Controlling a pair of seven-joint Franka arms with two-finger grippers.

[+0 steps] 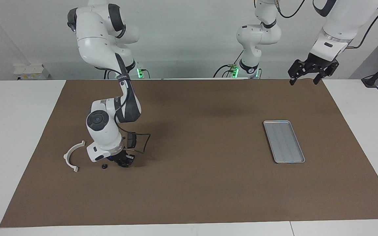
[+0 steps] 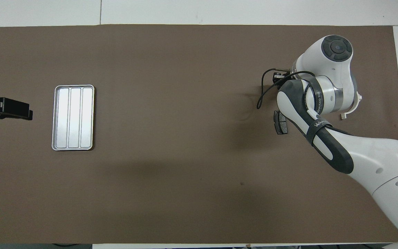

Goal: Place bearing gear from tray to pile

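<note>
Facing view shows the right gripper low over the brown mat at the right arm's end of the table, its dark tip down at the surface; whether its fingers are spread or closed cannot be told. Just beside it lies a small dark round part, ring-like, apparently the bearing gear, resting on the mat between the gripper and a white semicircular plastic bracket with squared ends. Overhead, the arm's bulky white shell covers most of this group, leaving 1 dark grey brake pad, flat and oblong, visible beside the forearm, and only the bracket's edge peeking out. Well apart, toward the left arm's end, sits the tray: flat, rectangular, silver-grey metal with rounded corners, a raised rim and 3 lengthwise panels divided by ridges; nothing lies in it. The left gripper waits raised over the mat's end near its base, its black fingers spread apart and holding nothing
</note>
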